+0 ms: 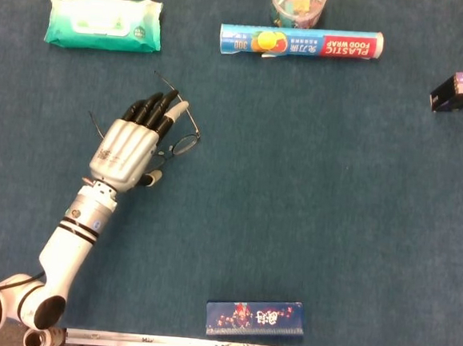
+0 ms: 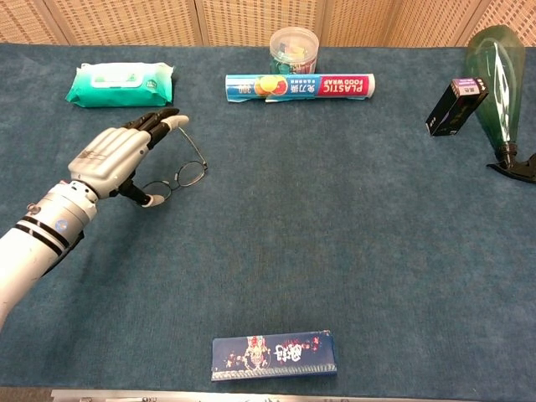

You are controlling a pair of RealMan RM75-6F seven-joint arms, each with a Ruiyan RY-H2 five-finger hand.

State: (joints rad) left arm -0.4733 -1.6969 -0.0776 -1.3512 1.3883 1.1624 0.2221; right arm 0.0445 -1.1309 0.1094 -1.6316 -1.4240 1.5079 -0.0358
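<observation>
The chest view shows what the head view cuts off: a green spray bottle [image 2: 500, 75] lying at the desk's far right edge and the woven panels behind the desk [image 2: 377, 234]. It also shows the left hand [image 2: 113, 159] from the side, lifted a little above the cloth with the thumb dropped toward the lenses. The head view looks straight down and shows the left hand [image 1: 129, 145] covering most of the glasses [image 1: 182, 141], with only one lens and the two thin temples sticking out.

The left arm comes in from 7 o'clock, forearm slanting up toward 1 o'clock. The fingers [image 1: 160, 111] lie straight and close together, pointing to 1 o'clock, resting over or just above the frame of the glasses [image 2: 180, 176]. The hand is not closed on anything; whether the fingertips touch the frame I cannot tell. The right hand shows in neither view.

The glasses sit left of centre on the desk, at 5 o'clock from the wet-wipes pack [image 1: 104, 23] and well apart from it. The plastic wrap box [image 1: 302, 43] and a clear tub [image 1: 298, 3] lie along the far edge, a small black box [image 1: 458, 91] at far right, and a blue box [image 1: 254, 319] at the near edge. Bare blue cloth spreads from the glasses toward 3 o'clock.
</observation>
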